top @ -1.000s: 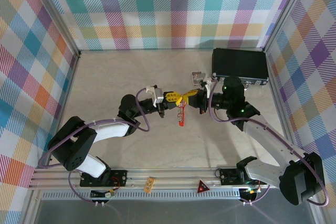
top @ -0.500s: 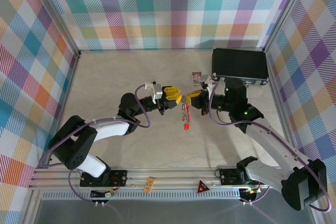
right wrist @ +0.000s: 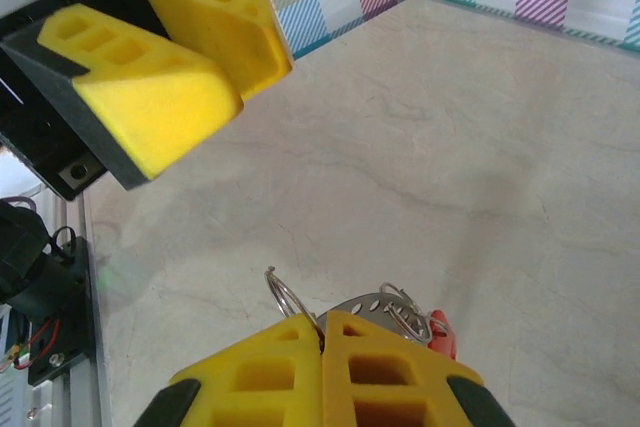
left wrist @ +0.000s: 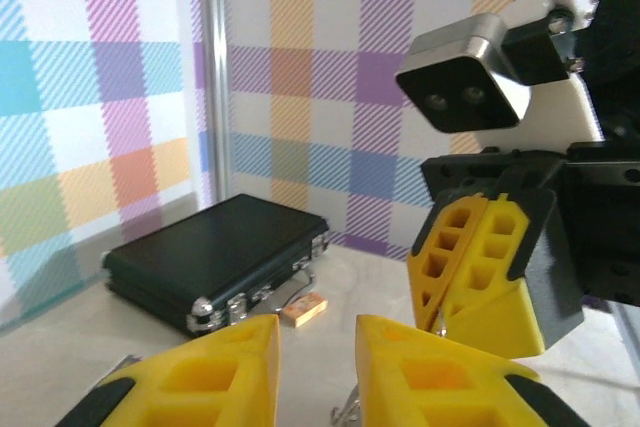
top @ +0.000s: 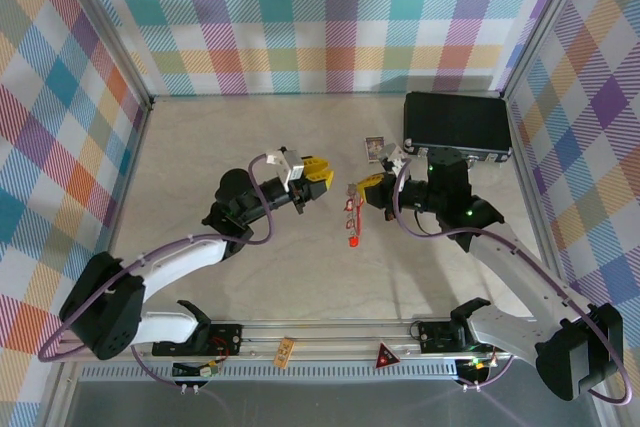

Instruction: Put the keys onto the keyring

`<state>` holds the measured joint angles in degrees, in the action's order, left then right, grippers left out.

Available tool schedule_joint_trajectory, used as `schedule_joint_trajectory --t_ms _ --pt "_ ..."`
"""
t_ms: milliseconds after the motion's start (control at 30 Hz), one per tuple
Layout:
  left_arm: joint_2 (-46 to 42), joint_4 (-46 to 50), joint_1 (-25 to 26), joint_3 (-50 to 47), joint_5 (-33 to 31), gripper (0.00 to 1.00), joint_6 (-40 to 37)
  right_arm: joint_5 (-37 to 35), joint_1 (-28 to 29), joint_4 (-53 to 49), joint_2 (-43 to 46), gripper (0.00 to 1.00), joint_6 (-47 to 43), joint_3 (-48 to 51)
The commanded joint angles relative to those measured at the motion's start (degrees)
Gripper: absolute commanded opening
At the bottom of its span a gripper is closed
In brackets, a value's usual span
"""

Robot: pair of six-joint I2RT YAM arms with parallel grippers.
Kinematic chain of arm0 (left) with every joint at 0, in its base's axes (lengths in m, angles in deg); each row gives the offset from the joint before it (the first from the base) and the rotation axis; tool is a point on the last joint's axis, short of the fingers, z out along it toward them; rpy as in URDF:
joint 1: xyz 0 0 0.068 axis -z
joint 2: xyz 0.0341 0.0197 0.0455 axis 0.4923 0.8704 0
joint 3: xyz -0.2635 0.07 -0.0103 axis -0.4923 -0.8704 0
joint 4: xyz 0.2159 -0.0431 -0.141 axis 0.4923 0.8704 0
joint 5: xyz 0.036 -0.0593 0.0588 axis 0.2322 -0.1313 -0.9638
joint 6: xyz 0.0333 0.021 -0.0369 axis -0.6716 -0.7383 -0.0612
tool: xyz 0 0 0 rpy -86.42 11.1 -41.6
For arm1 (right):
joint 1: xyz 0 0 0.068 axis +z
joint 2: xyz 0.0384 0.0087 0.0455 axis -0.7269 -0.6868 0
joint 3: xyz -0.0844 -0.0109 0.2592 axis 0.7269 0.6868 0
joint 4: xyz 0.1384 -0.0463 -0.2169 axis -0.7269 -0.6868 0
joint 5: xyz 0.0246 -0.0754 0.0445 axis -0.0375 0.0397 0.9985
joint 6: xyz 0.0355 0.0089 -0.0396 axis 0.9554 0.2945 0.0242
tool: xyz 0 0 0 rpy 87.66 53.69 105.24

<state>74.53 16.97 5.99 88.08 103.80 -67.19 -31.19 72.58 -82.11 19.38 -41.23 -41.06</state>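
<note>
Left of the keyring (top: 351,205), the left jaws stand parted, backed away; the right jaws still pinch it.

Plaid in many colours covers the walls (top: 320,17); the tabletop (top: 220,137) is marbled beige, the case (top: 455,122) black. The left tool (top: 318,173) and right tool (top: 368,183) are yellow, the keyring (right wrist: 288,295) silver-grey, a key (right wrist: 441,333) red.
</note>
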Motion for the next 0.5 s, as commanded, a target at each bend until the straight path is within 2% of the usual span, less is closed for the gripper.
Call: schedule_joint_trajectory --t_ms 0,300,467 --pt "-3.08 12.83 0.46 1.72 -4.34 0.26 -5.55 -0.76 0.81 -2.01 -0.37 0.0 -2.87 -3.19" --pt "-2.43 15.96 0.55 2.14 -0.03 0.26 -9.55 -10.68 6.69 -17.05 -4.25 0.0 -14.92 -12.43" --pt "-1.46 15.43 0.46 2.41 1.91 0.26 -11.04 -15.05 7.65 -22.04 -5.9 0.0 -20.2 -16.01"
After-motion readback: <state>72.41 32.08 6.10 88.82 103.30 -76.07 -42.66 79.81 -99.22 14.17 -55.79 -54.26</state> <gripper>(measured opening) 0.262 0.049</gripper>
